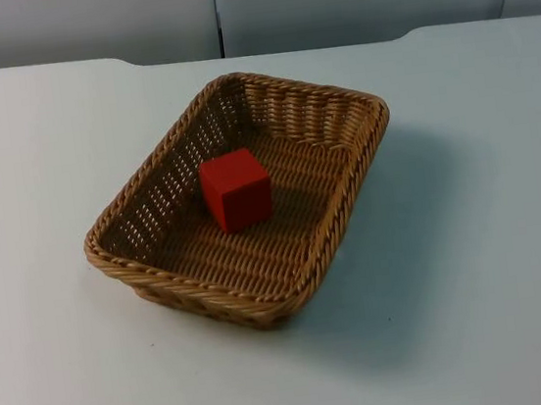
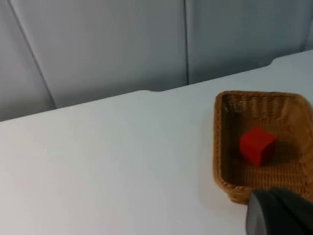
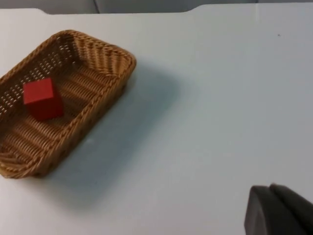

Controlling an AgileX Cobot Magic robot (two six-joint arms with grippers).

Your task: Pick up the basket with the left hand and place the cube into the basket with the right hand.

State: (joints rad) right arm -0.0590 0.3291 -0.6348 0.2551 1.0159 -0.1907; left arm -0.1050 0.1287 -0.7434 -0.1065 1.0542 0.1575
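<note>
Your left end effector (image 2: 281, 213) sits back from the basket (image 1: 151, 192), with a black fingertip showing just beside the basket's near rim in the left wrist view; you cannot tell from that whether it is spread or clenched, but it grips nothing you can see. The right end effector (image 3: 279, 210) is well apart from the basket, out over bare white surface (image 1: 492, 235), and its state is equally impossible to read. Both arms are moving. As for progress: the red cube (image 1: 236, 189) already lies inside the basket, a little toward 10 o'clock of the woven floor's middle, resting flat and tilted to neither side. The basket itself stands on the surface near the middle of the top view, its long axis running from about 7 o'clock to 1 o'clock, and casts a soft shadow toward 4 o'clock. Judging by that, the placing is done and the basket is set down; little or nothing seems left. In the left wrist view the basket's right side is cut off, and only one dark fingertip of each end effector can be made out.
</note>
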